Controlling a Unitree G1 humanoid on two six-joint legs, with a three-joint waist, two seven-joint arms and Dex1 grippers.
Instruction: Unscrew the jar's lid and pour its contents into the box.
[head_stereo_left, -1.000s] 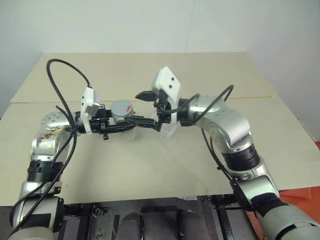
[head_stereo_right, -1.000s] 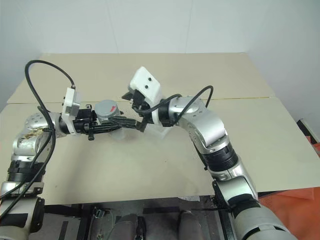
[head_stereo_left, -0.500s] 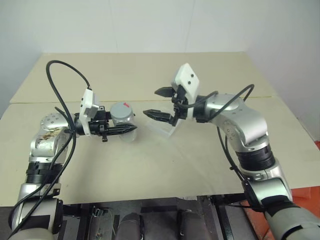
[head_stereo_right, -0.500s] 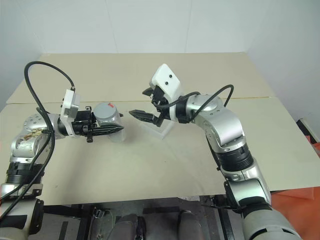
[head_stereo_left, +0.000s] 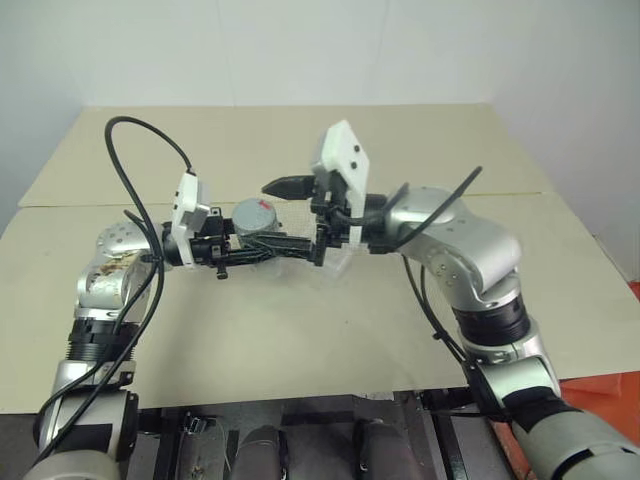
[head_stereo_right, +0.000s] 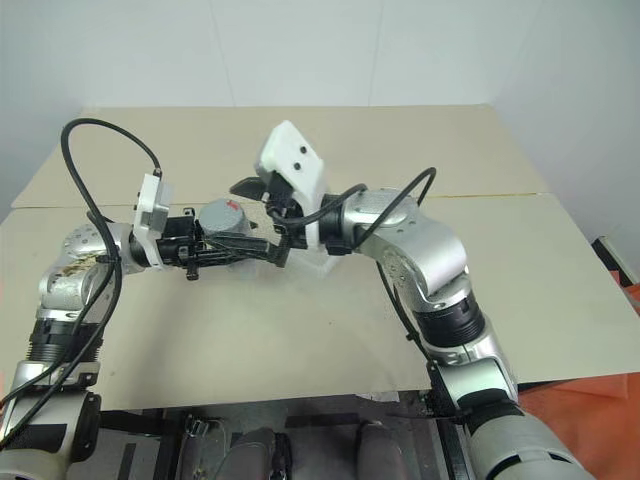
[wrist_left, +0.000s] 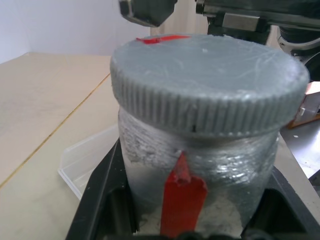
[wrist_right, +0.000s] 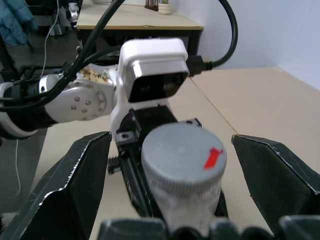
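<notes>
so the left hand (head_stereo_left: 262, 250) is clamped shut around the jar (wrist_left: 200, 165), holding it up off the desk (head_stereo_left: 300, 330) roughly mid-scene, with the lid (wrist_right: 183, 156) on top and not unscrewed yet; you can see the red stripe (wrist_left: 182, 200) on the side between the fingers

what changed: half a second ago the right hand (wrist_right: 180, 170) was pulled back and well apart from the jar, fingers wide; now it has swung back in toward the left one and its open fingers (wrist_right: 85, 185) straddle the lid, one on each side, not touching it as far as i can tell; a second ago it sat in about this same spot, so it looks like a back-off and re-approach, probably resetting the wrist between twists; that's my guess though

the box (wrist_left: 87, 157) sits on the desk just under and behind the two hands, see-through so easy to miss; nothing poured in it that i can make out

for the task this means we're still on the unscrewing step; next thing needed is for the right hand to close on the lid rim and twist; pouring is still a way off
</notes>
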